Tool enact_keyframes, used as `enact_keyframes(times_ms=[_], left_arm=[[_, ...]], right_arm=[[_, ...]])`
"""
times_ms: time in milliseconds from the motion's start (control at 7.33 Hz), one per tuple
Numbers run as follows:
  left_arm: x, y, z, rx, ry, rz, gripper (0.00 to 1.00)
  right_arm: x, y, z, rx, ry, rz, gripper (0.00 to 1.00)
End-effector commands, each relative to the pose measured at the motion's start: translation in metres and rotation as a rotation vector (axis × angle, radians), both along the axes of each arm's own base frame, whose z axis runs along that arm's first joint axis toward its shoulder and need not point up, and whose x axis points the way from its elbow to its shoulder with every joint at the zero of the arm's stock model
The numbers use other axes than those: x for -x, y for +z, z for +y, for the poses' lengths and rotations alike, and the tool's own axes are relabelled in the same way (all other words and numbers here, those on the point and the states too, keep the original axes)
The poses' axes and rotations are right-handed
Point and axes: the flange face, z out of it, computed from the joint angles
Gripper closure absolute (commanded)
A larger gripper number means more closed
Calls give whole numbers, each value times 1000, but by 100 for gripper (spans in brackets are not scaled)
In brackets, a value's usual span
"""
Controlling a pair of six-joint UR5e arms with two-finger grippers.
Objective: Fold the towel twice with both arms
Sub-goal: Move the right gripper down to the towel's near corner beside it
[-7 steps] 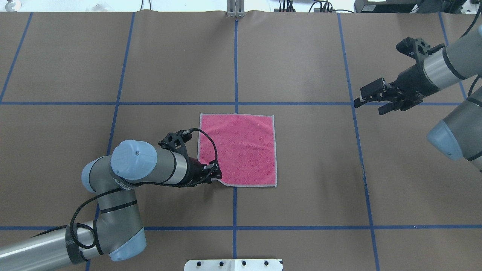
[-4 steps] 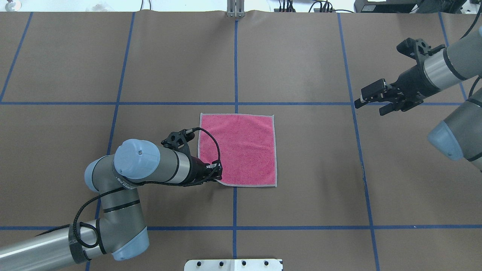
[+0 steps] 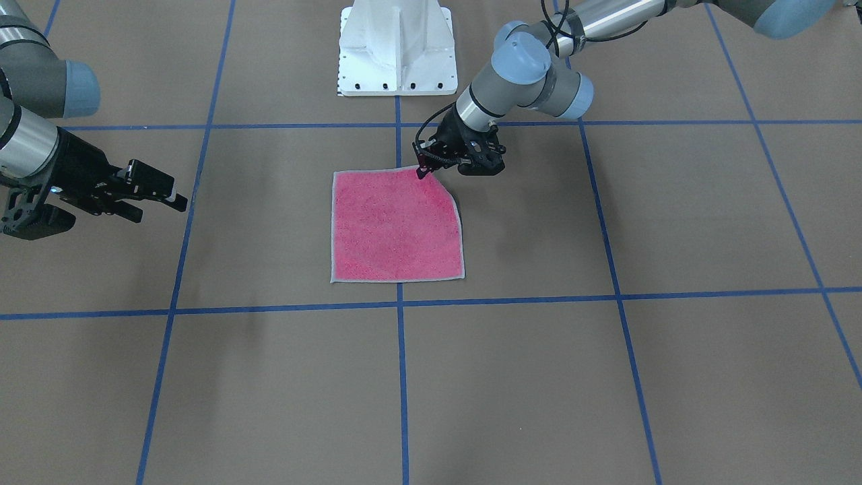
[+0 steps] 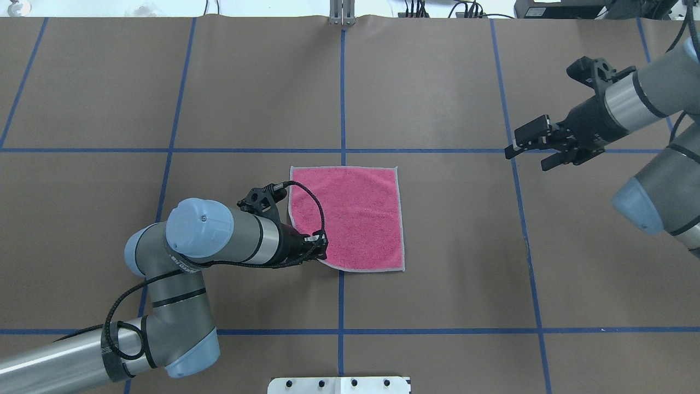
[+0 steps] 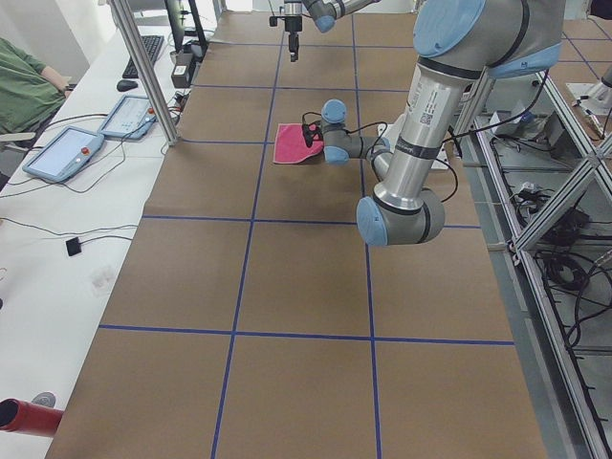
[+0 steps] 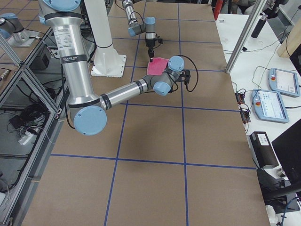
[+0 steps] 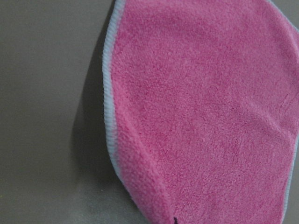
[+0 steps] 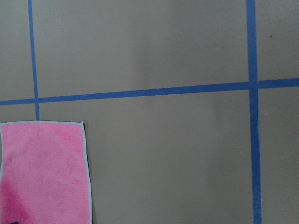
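The towel (image 4: 355, 216) lies pink face up near the table's middle, with a pale grey border. It also shows in the front view (image 3: 394, 225). My left gripper (image 4: 320, 250) is shut on the towel's near-left corner, which is raised and pulled inward so the left edge curves. The front view shows that gripper (image 3: 424, 168) at the same corner. The left wrist view shows the pink cloth (image 7: 201, 116) rising toward the camera. My right gripper (image 4: 524, 158) hangs open and empty, well to the right of the towel and apart from it. The right wrist view shows the towel's corner (image 8: 42, 172).
Brown paper with blue tape lines (image 4: 342, 82) covers the table. The white pedestal base (image 3: 397, 47) stands at the robot's edge. A side desk holds tablets (image 5: 62, 153) and cables beyond the table's far edge.
My left gripper has moved slightly right with the towel's near-left corner, bowing the left edge inward. My right gripper has shifted a little left, still open.
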Motion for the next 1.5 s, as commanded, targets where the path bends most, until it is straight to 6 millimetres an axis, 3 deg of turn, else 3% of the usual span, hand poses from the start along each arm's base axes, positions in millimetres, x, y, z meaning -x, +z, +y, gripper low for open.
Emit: enact_keyframes(times_ms=[0, 273, 409, 682, 955, 1365], left_arm=[[1, -2, -2, -2, -5, 3, 100], [1, -2, -2, -2, -5, 3, 100], [1, -1, -2, -1, -5, 1, 100], [1, -1, -2, -1, -3, 2, 100], [1, -1, -2, -1, -3, 3, 100], [1, -1, -2, -1, -3, 3, 100]], right_arm=[[47, -43, 10, 72, 15, -22, 0], [117, -78, 34, 78, 49, -15, 1], [137, -95, 42, 82, 57, -26, 1], [199, -100, 80, 66, 100, 4, 1], [224, -96, 88, 100, 102, 23, 1], [238, -94, 105, 107, 77, 28, 1]])
